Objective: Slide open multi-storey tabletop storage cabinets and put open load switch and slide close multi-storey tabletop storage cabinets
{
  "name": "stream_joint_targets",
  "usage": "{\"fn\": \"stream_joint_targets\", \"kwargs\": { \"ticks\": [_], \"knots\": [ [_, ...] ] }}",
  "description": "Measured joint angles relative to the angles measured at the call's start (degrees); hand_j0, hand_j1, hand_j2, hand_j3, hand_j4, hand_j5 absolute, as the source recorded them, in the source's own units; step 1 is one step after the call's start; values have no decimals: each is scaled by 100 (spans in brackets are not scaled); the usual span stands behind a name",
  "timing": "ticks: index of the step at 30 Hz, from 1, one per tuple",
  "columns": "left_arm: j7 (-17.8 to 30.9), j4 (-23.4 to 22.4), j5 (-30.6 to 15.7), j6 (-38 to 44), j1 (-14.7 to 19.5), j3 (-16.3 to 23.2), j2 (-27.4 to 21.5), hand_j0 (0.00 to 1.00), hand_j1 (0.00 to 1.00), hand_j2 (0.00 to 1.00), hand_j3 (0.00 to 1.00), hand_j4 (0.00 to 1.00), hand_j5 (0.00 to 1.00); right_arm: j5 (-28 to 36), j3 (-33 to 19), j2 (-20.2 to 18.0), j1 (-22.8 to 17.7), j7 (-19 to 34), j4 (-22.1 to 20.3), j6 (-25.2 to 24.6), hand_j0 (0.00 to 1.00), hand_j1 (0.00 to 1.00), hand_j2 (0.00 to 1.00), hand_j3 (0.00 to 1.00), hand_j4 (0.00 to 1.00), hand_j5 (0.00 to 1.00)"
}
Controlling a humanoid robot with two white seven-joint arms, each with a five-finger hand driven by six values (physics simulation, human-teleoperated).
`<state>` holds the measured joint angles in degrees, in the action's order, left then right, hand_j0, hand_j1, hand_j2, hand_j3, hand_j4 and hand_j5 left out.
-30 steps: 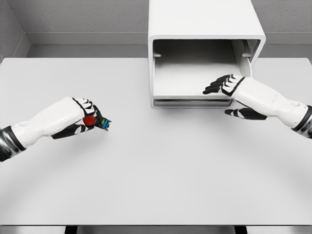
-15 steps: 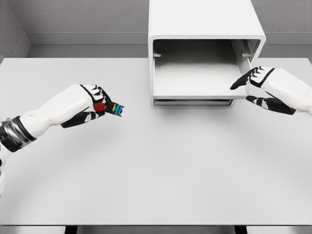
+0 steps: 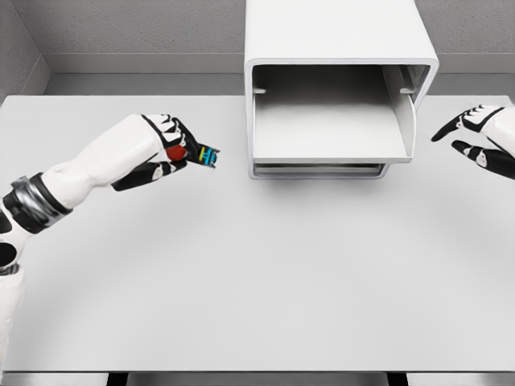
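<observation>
A white storage cabinet (image 3: 338,32) stands at the back of the table, its upper drawer (image 3: 330,137) slid out and bare inside. My left hand (image 3: 179,151) hovers over the table left of the cabinet, shut on the load switch (image 3: 201,154), a small dark part with a red knob and blue-green marks. The switch points toward the cabinet's left wall, a short gap away. My right hand (image 3: 475,138) floats to the right of the drawer, apart from it, fingers spread and holding nothing.
The white table (image 3: 257,273) stretches wide in front of the cabinet. A grey wall (image 3: 129,32) runs behind it, with a ledge along the table's back edge. A lower drawer front (image 3: 318,170) shows under the open one.
My left hand has carried the switch up and right, closer to the cabinet. My right hand has left the drawer's front and drawn away to the right edge.
</observation>
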<state>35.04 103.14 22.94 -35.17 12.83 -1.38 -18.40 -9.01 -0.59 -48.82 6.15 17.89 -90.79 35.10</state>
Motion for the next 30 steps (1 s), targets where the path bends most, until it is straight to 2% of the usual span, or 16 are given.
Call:
{"fn": "stream_joint_targets", "kwargs": {
  "ticks": [7,15,26,30],
  "knots": [
    [1,2,-10,0,202,2,251,42,42,42,42,42,42,-86,-10,1,-334,16,500,1,53,53,53,53,53,53],
    [0,2,19,-1,334,35,517,42,42,42,42,42,42,-153,-10,67,-747,11,592,1,53,53,53,53,53,53],
    [1,1,89,-1,396,173,1012,42,42,42,42,42,42,-104,3,127,-1152,-12,286,-1,58,58,58,58,58,58],
    [0,-4,132,-1,396,215,1173,42,42,42,42,42,42,-131,19,339,-1195,1,53,-1,58,58,58,58,58,58]
  ]
}}
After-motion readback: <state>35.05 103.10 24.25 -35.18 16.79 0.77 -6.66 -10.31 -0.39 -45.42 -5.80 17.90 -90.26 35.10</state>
